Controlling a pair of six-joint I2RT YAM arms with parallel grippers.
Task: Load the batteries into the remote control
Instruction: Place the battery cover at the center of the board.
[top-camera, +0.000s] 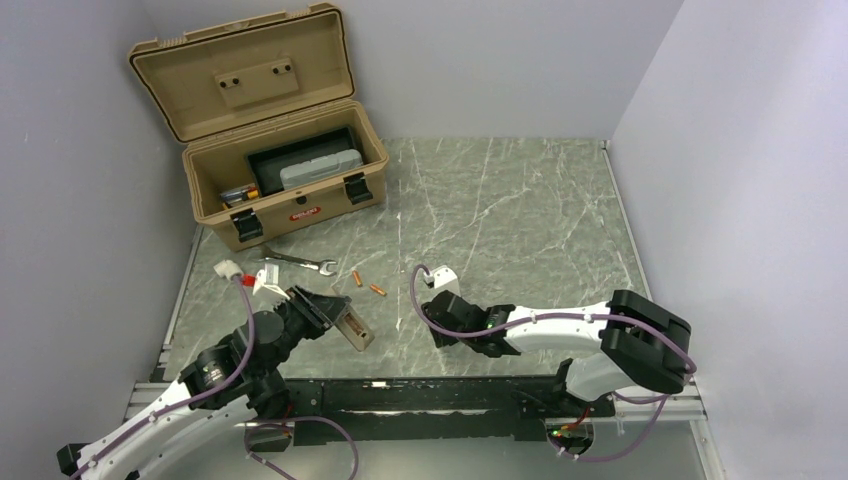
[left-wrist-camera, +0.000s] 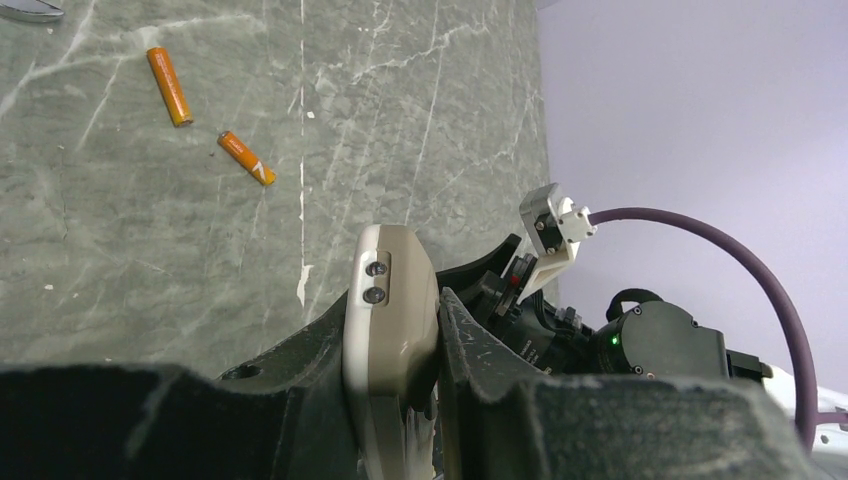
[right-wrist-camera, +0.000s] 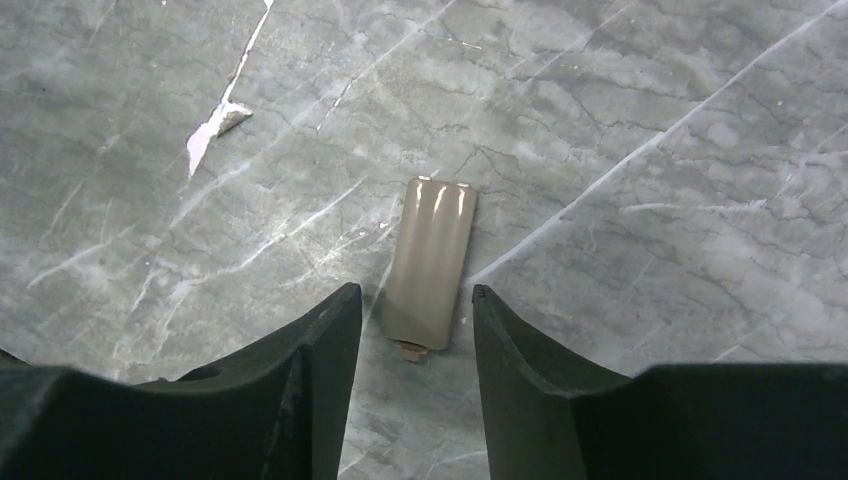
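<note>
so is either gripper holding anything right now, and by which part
Left gripper: shut on the remote control, clamping its front and back faces, one end poking out. Right gripper: nothing; the battery cover lies flat between its open jaws.

On my left wrist feed, the end effector (left-wrist-camera: 395, 312) is clamped on the remote (left-wrist-camera: 388, 285), whose rounded end points up. Two orange batteries (left-wrist-camera: 246, 158) lie near each other on the counter (left-wrist-camera: 120, 250), well apart from it. The other arm (left-wrist-camera: 650, 340) sits to the right.

Marble table (top-camera: 520, 200): batteries (top-camera: 378, 290) (wrench (top-camera: 295, 262) nearby)
</note>
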